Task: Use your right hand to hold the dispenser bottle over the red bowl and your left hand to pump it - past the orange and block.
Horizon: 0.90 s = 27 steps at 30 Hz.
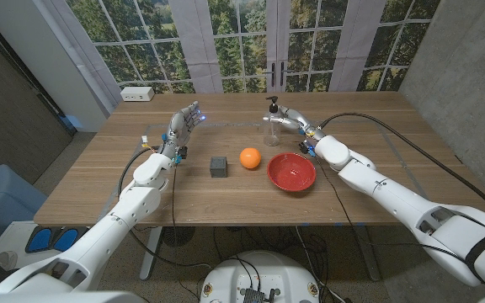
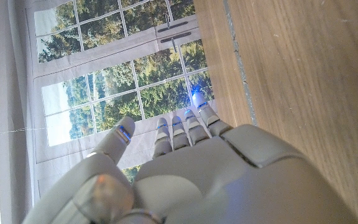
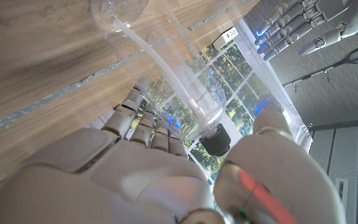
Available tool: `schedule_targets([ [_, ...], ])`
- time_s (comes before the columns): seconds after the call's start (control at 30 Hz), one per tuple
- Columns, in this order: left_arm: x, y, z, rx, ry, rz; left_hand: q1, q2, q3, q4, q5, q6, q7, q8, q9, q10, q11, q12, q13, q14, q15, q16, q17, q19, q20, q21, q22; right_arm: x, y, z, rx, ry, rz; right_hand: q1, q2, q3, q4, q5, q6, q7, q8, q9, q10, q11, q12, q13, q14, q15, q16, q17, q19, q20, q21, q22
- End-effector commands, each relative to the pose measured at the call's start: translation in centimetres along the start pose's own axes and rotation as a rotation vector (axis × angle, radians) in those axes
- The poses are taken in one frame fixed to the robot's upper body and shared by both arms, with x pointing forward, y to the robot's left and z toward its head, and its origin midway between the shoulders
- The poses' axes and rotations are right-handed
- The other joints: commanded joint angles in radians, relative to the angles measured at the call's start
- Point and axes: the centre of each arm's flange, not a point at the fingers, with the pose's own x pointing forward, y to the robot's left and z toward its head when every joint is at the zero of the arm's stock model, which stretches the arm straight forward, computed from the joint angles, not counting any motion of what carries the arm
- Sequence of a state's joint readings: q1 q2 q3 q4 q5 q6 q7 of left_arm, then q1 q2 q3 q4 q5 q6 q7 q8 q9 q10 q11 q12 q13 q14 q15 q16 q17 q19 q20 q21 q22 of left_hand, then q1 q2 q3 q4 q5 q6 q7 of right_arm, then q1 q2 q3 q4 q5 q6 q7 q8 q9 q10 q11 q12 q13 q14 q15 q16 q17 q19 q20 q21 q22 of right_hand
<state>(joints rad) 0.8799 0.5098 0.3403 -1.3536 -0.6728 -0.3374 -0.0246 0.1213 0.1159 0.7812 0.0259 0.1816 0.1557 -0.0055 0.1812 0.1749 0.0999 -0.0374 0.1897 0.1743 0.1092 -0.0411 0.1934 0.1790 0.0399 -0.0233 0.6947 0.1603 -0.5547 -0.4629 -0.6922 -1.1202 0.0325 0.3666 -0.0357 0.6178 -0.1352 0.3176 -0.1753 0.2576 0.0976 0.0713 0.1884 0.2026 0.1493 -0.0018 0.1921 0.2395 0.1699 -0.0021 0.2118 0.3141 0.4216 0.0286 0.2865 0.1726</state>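
Right hand is open at the clear bottle, fingers alongside it; bottle stands at the table's far side, just beyond the red bowl. Orange and grey block lie between the two hands. Left hand is raised, open, fingers straight and holding nothing.

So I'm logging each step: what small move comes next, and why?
Probably close the right hand round the dispenser bottle to grip it. The right hand is beside it but still open, and the bottle stands on the table behind the bowl, not above it. The left hand waits open.
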Motion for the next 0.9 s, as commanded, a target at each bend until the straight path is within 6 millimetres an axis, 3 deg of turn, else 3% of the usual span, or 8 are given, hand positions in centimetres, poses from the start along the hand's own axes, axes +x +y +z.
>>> schedule_targets([
  [0.03, 0.1, 0.3, -0.2, -0.006, 0.01, -0.001, -0.013, 0.051, 0.001, 0.005, 0.006, 0.011, 0.001, 0.005, 0.001, 0.008, -0.001, 0.008, 0.004, 0.009, -0.011, 0.006, 0.003, 0.007, 0.002, -0.006, 0.006, 1.4, 0.2, -0.1, -0.012, 0.025, -0.006, 0.042, -0.002, 0.003, 0.001, 0.016, -0.016, 0.001, 0.005, 0.008, -0.017, -0.002, 0.002, 0.005, -0.006, 0.008, -0.002, -0.003, 0.008, 0.045, -0.008, 0.003],
  [0.17, 0.2, 0.4, -0.2, -0.005, 0.009, 0.001, -0.015, 0.051, 0.001, 0.006, 0.006, 0.012, 0.001, 0.005, 0.002, 0.008, -0.001, 0.007, 0.004, 0.01, -0.011, 0.006, 0.003, 0.008, 0.002, -0.008, 0.006, 2.0, 0.3, -0.2, -0.038, 0.033, 0.008, 0.06, -0.003, -0.002, 0.008, 0.027, -0.043, -0.005, 0.004, 0.011, -0.039, -0.007, 0.003, 0.008, -0.016, 0.005, -0.001, -0.006, 0.019, 0.105, -0.015, 0.004],
  [0.43, 0.2, 0.6, -0.2, -0.008, 0.011, 0.009, -0.018, 0.05, 0.002, 0.008, 0.007, 0.013, 0.0, 0.004, 0.002, 0.008, -0.003, 0.006, 0.004, 0.01, -0.011, 0.005, 0.003, 0.013, 0.006, -0.011, 0.006, 2.3, 0.8, -0.3, -0.047, 0.044, 0.018, 0.064, -0.006, -0.009, 0.013, 0.032, -0.063, -0.005, 0.003, 0.013, -0.059, -0.006, 0.001, 0.01, -0.014, 0.016, 0.003, -0.007, 0.021, 0.111, -0.02, 0.005],
  [0.53, 0.2, 0.6, -0.2, -0.008, 0.011, 0.005, -0.019, 0.049, 0.002, 0.008, 0.007, 0.013, 0.0, 0.004, 0.002, 0.008, -0.002, 0.006, 0.004, 0.012, -0.012, 0.004, 0.002, 0.013, 0.009, -0.013, 0.006, 2.4, 0.8, -0.4, -0.054, 0.048, 0.004, 0.1, 0.008, -0.005, 0.012, 0.046, -0.057, -0.005, 0.016, 0.015, -0.045, -0.015, 0.014, 0.013, 0.048, -0.018, 0.034, -0.003, 0.061, 0.109, -0.015, 0.007],
  [0.63, 0.2, 0.6, -0.2, -0.006, 0.012, 0.008, -0.02, 0.048, 0.003, 0.008, 0.007, 0.015, 0.0, 0.005, 0.002, 0.009, -0.001, 0.006, 0.004, 0.013, -0.011, 0.004, 0.002, 0.016, 0.011, -0.014, 0.006, 2.4, 0.8, -0.3, -0.085, 0.047, -0.022, 0.17, 0.035, 0.002, 0.012, 0.055, -0.001, -0.018, 0.045, 0.019, 0.011, -0.021, 0.039, 0.02, 0.129, -0.075, 0.082, 0.014, 0.174, 0.034, 0.017, 0.014],
  [0.67, 0.2, 0.6, -0.2, -0.008, 0.01, 0.007, -0.02, 0.047, 0.003, 0.008, 0.007, 0.015, 0.0, 0.005, 0.002, 0.009, -0.003, 0.006, 0.004, 0.013, -0.012, 0.004, 0.002, 0.017, 0.012, -0.015, 0.006, 2.4, 0.8, -0.3, -0.074, 0.046, -0.017, 0.195, 0.046, 0.004, 0.011, 0.054, 0.034, -0.034, 0.06, 0.021, 0.043, -0.038, 0.051, 0.023, 0.158, -0.093, 0.1, 0.022, 0.203, 0.015, 0.027, 0.017],
  [0.83, 0.2, 0.5, -0.3, -0.007, 0.013, 0.008, -0.021, 0.046, 0.003, 0.008, 0.007, 0.016, 0.0, 0.005, 0.002, 0.009, -0.002, 0.006, 0.004, 0.014, -0.011, 0.003, 0.001, 0.018, 0.013, -0.016, 0.007, 2.1, 1.0, -0.3, -0.113, 0.043, -0.071, 0.309, 0.104, 0.01, 0.008, 0.011, 0.206, -0.082, 0.128, 0.025, 0.188, -0.078, 0.095, 0.039, 0.273, -0.186, 0.19, 0.071, 0.294, -0.063, 0.07, 0.031],
  [0.9, 0.3, 0.5, -0.3, -0.009, 0.015, 0.006, -0.022, 0.045, 0.003, 0.008, 0.007, 0.017, 0.0, 0.005, 0.002, 0.01, -0.002, 0.006, 0.004, 0.013, -0.011, 0.003, 0.001, 0.019, 0.014, -0.017, 0.007, 1.9, 1.2, -0.4, -0.121, 0.04, -0.128, 0.356, 0.156, 0.004, 0.015, -0.035, 0.319, -0.114, 0.172, 0.025, 0.285, -0.096, 0.123, 0.053, 0.351, -0.211, 0.263, 0.118, 0.316, -0.098, 0.102, 0.047],
])
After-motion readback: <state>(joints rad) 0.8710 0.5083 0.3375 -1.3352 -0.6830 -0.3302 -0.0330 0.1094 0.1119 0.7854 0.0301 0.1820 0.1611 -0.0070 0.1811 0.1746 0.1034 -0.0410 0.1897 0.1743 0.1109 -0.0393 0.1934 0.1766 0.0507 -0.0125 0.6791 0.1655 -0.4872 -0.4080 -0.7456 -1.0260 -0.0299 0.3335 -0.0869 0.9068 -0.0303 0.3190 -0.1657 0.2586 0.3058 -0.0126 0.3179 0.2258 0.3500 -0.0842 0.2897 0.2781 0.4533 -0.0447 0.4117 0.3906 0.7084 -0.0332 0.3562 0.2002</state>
